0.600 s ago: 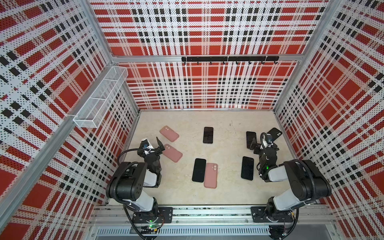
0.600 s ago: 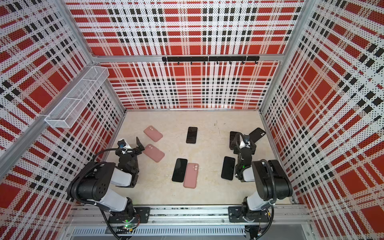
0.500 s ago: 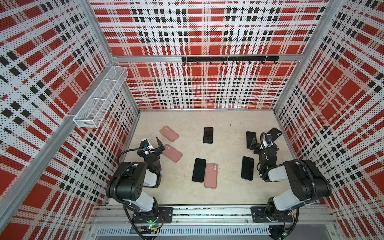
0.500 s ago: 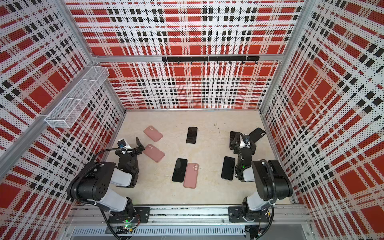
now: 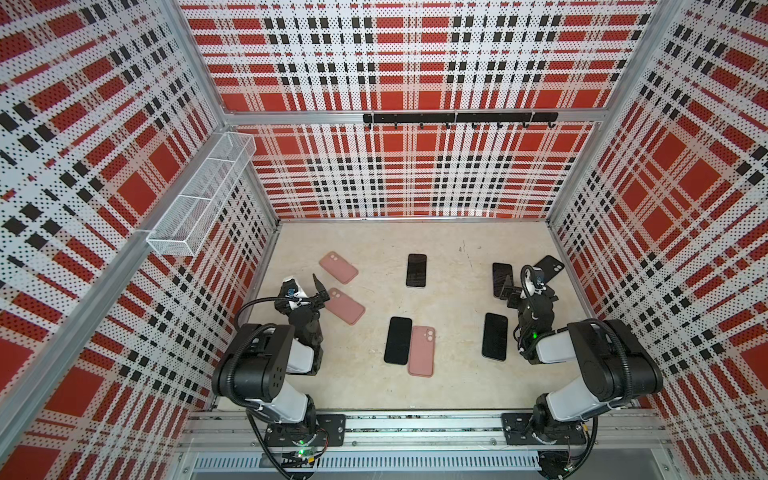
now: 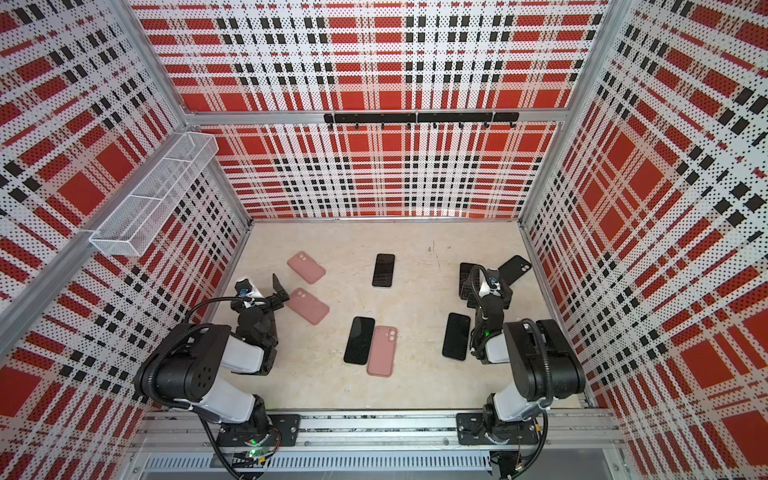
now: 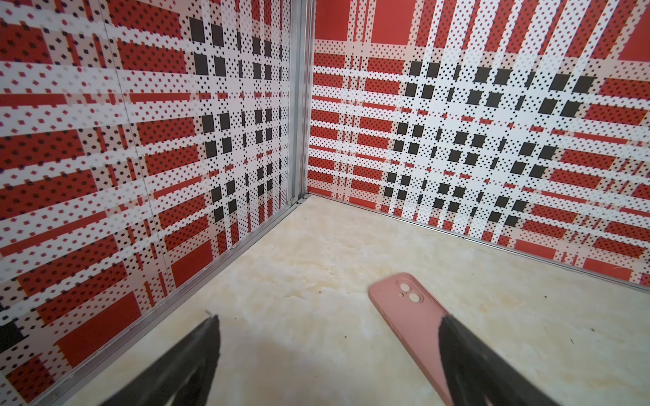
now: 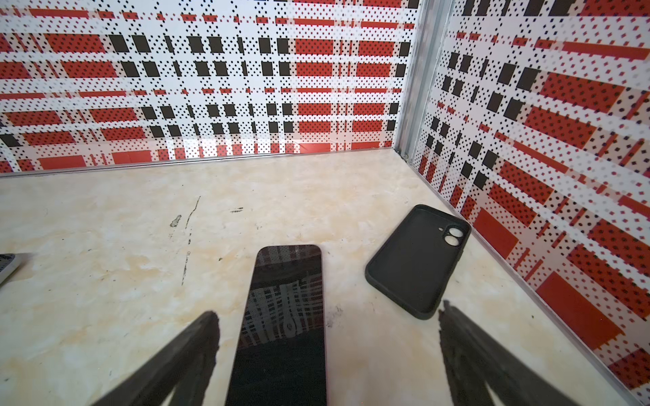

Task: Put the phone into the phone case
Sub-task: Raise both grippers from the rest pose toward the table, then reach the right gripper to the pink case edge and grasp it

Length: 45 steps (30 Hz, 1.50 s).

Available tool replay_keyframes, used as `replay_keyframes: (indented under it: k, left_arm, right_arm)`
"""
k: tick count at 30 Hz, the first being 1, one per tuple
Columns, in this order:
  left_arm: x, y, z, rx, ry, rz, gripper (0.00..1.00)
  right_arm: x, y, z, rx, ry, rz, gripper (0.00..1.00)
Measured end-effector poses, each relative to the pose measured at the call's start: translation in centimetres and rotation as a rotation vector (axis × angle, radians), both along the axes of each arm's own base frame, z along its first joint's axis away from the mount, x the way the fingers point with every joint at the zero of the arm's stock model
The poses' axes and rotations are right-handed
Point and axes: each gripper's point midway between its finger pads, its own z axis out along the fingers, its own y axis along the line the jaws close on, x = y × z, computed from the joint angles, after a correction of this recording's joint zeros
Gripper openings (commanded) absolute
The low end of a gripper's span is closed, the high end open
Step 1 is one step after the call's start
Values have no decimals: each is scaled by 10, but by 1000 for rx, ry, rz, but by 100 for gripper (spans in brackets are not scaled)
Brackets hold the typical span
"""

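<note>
- the task's thing, as i judge it, is the slim black glass-fronted phone (image 8: 279, 327). it lies flat and screen-up on the pale marbled tabletop (image 8: 105, 228), toward the right wall.
- the right claw (image 8: 327, 312) is held nearly level, well above it, fingers spread wide and holding nothing. the phone lies between them and runs straight out ahead of the wrist, so its long axis follows the claw's reach and the fingers flank its narrow width.
- the empty black rubbery phone case (image 8: 418, 262) lies just beside the phone on its wall side. it is hollow side up, set at a slant to the phone and not touching it.
- the right arm (image 5: 598, 361) is plainly the nearer one. in a top view it sits folded, elbow back over its base, forearm low, wrist pointing forward, nearly level.
- the left claw (image 7: 329, 318) is also released and empty, well apart from the black pair. one finger crosses the near end of a pink matte phone case (image 7: 411, 313); whether they touch i cannot tell.
- likely next: close across the phone's width, then carry it sideways to the case.
</note>
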Motion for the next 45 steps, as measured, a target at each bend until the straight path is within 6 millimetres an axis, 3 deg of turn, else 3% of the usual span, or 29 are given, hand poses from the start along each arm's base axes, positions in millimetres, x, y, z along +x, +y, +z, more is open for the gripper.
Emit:
replay_keyframes:
  k: [11, 13, 18, 22, 25, 28, 30, 33, 37, 41, 45]
  left_arm:
    - [0, 0, 2, 0, -3, 1, 99]
    - [-3, 1, 7, 0, -4, 6, 100]
    - [-3, -2, 51, -12, -72, 46, 98]
    - [20, -30, 107, -42, -72, 34, 98]
    - [37, -54, 149, -73, -39, -21, 98]
    - [46, -76, 171, -85, 35, -90, 99]
    - [50, -87, 170, -78, 110, -137, 99]
    - [59, -100, 152, -54, 243, -194, 99]
    - [69, -107, 105, -35, 420, -245, 98]
    - [73, -95, 65, -50, 549, -253, 98]
    - [69, -80, 48, -69, 597, -236, 98]
  right_arm:
    - [1, -3, -1, 10, 24, -8, 100]
    - [6, -4, 9, 15, 38, -15, 100]
    - [20, -7, 66, 44, -15, -38, 100]
    - [26, 3, 90, 93, 70, -59, 100]
    - [24, 28, 99, 132, 168, -35, 99]
    - [11, 64, 92, 138, 304, 6, 95]
    - [-5, 91, 82, 135, 398, 46, 92]
    - [-36, 136, 57, 135, 555, 129, 83]
    - [-87, 187, 13, 120, 785, 223, 70]
    - [-130, 232, -23, 94, 981, 288, 61]
    - [-159, 267, -51, 90, 1115, 329, 51]
